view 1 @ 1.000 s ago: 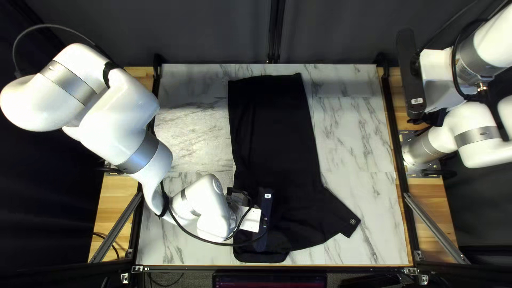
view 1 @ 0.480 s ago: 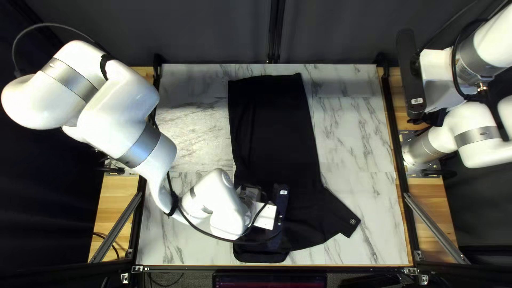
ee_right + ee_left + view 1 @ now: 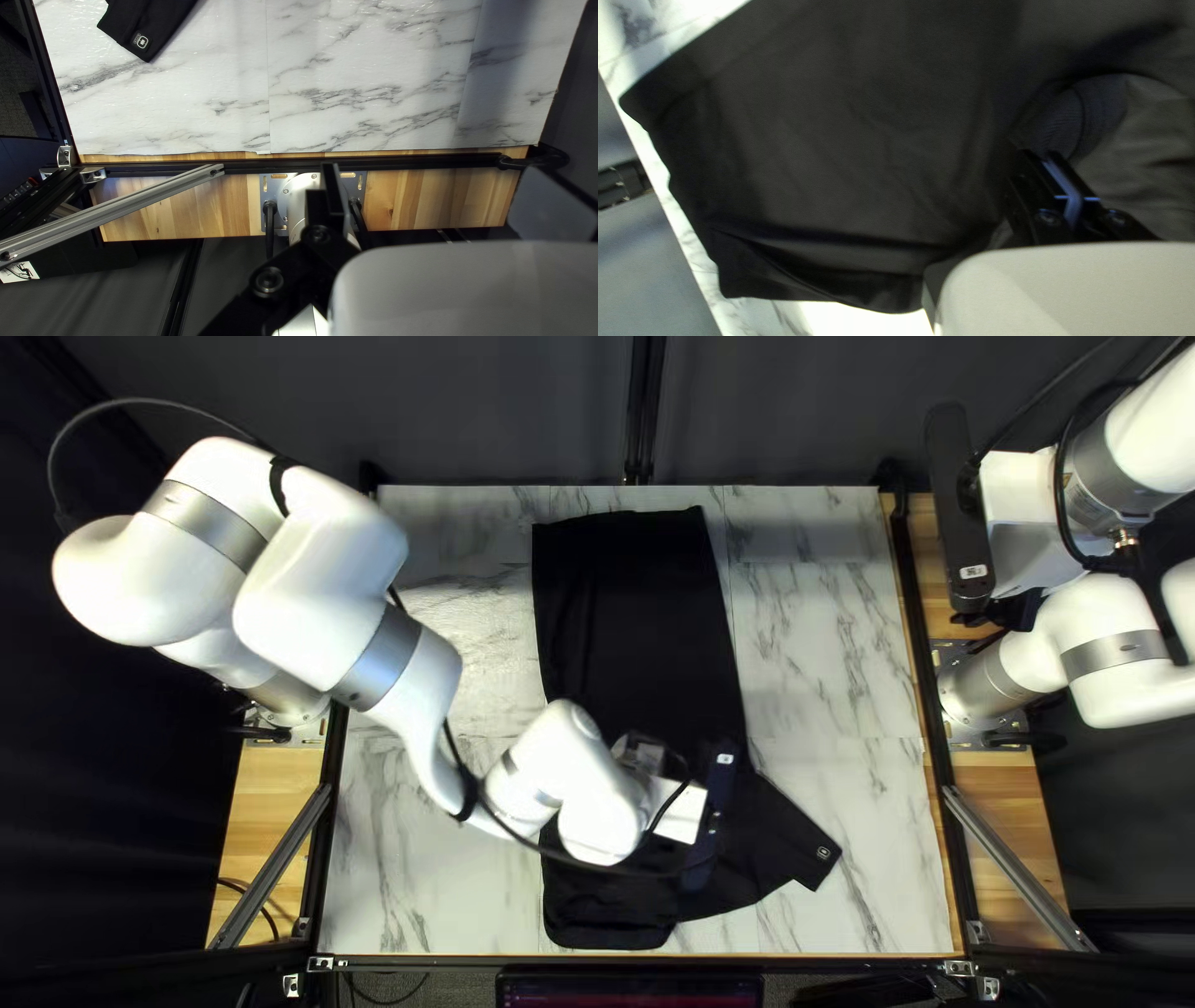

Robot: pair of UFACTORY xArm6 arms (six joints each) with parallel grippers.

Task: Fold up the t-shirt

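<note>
Top left view: your black cloth t-shirt (image 3: 629, 635) runs from near the marble-patterned surface's (image 3: 822, 647) far edge to its near edge, and your white left arm (image 3: 405, 685) blocks its middle. Left wrist view: black left gripper (image 3: 1042, 155) pinched narrow, nothing visible between; spread it before taking the sleeve (image 3: 803, 834). Right wrist view: black right gripper (image 3: 330, 171), wide or narrow, can't tell; mind that silver strut (image 3: 124, 205).

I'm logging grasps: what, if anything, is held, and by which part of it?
Nothing is held: my left gripper is shut over the black shirt, no cloth between its fingers; my right gripper is away from it.
</note>
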